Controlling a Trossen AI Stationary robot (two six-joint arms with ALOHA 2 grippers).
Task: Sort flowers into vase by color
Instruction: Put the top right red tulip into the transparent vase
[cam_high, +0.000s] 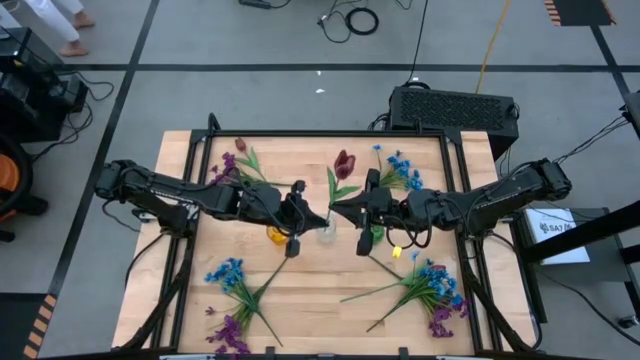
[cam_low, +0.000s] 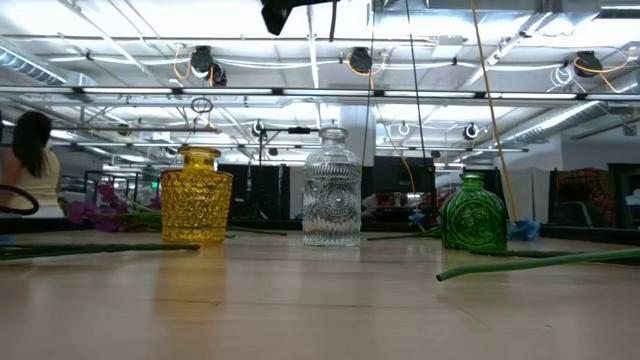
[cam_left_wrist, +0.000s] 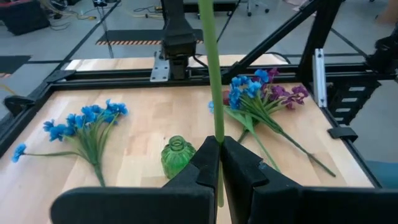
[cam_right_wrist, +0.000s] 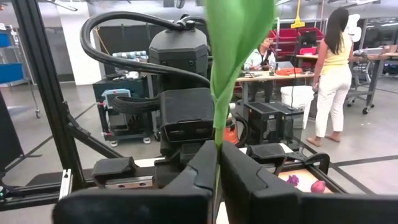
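high view, mid-table: the left gripper (cam_high: 312, 215) and the right gripper (cam_high: 345, 212) both pinch one dark red flower (cam_high: 343, 165) by its stem. below them stand the yellow vase (cam_low: 196, 195), clear vase (cam_low: 332, 188) and green vase (cam_low: 474, 212).

Three patterned glass vases stand in a row on the wooden table (cam_low: 300, 300): a clear vase (cam_low: 332, 200) in the middle, a yellow vase (cam_low: 196, 195) on one side of it, a green vase (cam_low: 474, 213) on the other. A green stem (cam_low: 540, 263) lies near the green vase. Beyond the yellow vase stands a person (cam_low: 30, 165), with purple flowers (cam_low: 100, 215) nearby.
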